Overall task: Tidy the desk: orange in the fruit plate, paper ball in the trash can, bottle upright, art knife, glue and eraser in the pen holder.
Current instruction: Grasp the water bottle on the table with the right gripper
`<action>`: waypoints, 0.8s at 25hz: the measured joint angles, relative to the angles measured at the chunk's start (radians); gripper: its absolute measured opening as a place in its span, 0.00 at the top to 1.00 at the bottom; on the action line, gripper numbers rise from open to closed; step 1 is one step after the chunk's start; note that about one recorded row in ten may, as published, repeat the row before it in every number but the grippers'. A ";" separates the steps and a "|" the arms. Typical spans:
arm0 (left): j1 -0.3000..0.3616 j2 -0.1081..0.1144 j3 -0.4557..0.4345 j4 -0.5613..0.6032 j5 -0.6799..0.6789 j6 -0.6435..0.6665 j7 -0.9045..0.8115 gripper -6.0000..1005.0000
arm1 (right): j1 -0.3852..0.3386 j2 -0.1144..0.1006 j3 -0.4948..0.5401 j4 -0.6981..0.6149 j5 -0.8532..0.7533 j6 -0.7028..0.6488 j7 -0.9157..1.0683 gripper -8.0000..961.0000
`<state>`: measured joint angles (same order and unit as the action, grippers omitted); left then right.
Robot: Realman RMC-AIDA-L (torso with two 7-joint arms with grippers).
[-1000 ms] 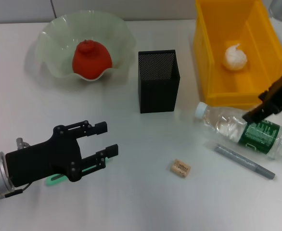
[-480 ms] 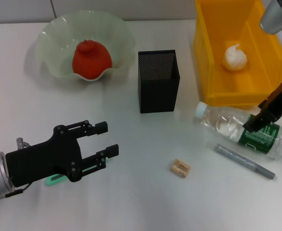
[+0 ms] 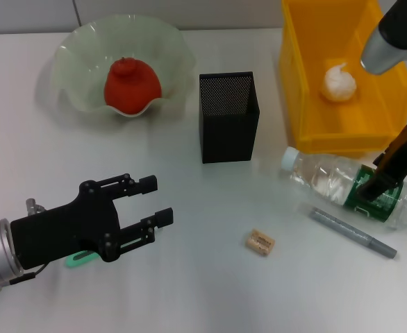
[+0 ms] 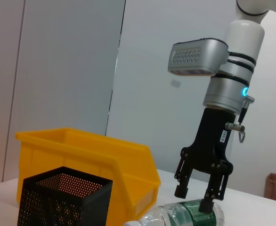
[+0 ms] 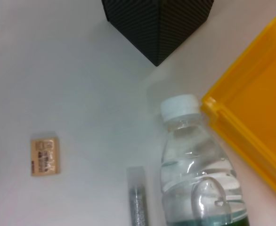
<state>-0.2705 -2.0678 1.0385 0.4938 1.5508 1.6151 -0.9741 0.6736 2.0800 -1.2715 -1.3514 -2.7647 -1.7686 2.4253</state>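
A clear bottle [image 3: 342, 184] with a green label lies on its side at the right; it also shows in the right wrist view [image 5: 199, 165]. My right gripper [image 3: 383, 186] is open and straddles the labelled end, as the left wrist view [image 4: 193, 197] shows. The orange [image 3: 132, 84] sits in the green fruit plate [image 3: 75, 52]. The paper ball [image 3: 339, 82] lies in the yellow bin [image 3: 297, 76]. The black mesh pen holder [image 3: 228, 118] stands in the middle. A tan eraser [image 3: 260, 242] and a grey stick-shaped tool [image 3: 353, 233] lie on the table. My left gripper [image 3: 159, 200] is open at the front left.
A green object [image 3: 78, 259] lies partly hidden under my left arm. The yellow bin's front wall stands just behind the bottle. The grey tool lies just in front of the bottle.
My right gripper has moved down and a little right onto the bottle's green label. The left arm has not moved.
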 joint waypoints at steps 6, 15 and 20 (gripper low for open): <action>-0.001 0.000 0.000 -0.002 0.000 -0.001 0.000 0.42 | 0.002 0.000 -0.034 0.039 -0.011 0.055 -0.001 0.26; -0.001 0.000 0.000 -0.001 0.000 -0.003 0.000 0.42 | 0.010 0.001 -0.083 0.122 -0.011 0.136 0.000 0.26; -0.001 0.000 0.000 -0.001 0.000 -0.003 0.000 0.42 | 0.011 0.002 -0.111 0.164 -0.009 0.171 0.001 0.25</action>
<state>-0.2716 -2.0678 1.0385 0.4924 1.5509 1.6120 -0.9741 0.6843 2.0825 -1.3828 -1.1873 -2.7736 -1.5975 2.4265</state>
